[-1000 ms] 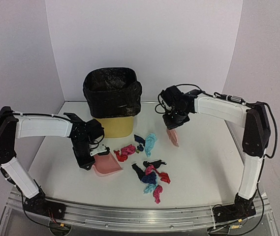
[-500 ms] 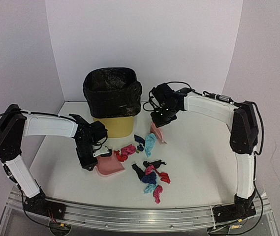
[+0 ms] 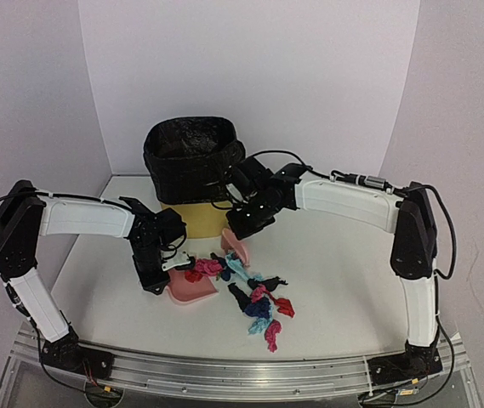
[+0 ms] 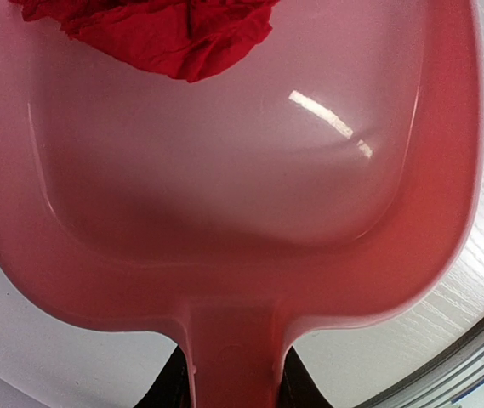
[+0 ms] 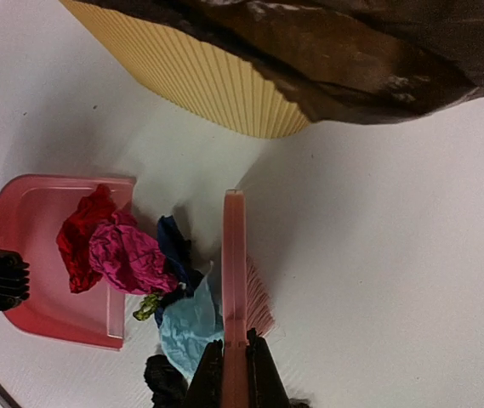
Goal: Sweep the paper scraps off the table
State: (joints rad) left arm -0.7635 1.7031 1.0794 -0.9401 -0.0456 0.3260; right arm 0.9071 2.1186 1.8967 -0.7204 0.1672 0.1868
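Observation:
My left gripper [image 3: 158,270] is shut on the handle of the pink dustpan [image 3: 189,291], which rests flat on the white table [image 3: 344,280]. In the left wrist view the dustpan [image 4: 224,187] fills the frame, with a red scrap [image 4: 156,25] at its mouth. My right gripper [image 3: 247,223] is shut on the pink hand brush [image 3: 236,246], bristles down. In the right wrist view the brush [image 5: 234,255] presses a light blue scrap [image 5: 189,327], a navy one [image 5: 172,242] and a magenta one [image 5: 127,255] against the pan's lip [image 5: 114,314]. More paper scraps [image 3: 263,308] lie in a loose pile nearer the front.
A yellow bin [image 3: 203,219] lined with a black bag [image 3: 192,157] stands just behind the brush and dustpan; its ribbed side [image 5: 199,76] is close above the brush tip. White walls enclose the table on three sides. An aluminium rail [image 3: 242,374] runs along the front edge.
My right arm swept the brush leftward across the table, pushing the red, pink and light blue scraps up to the dustpan's mouth. The left arm and dustpan barely shifted.

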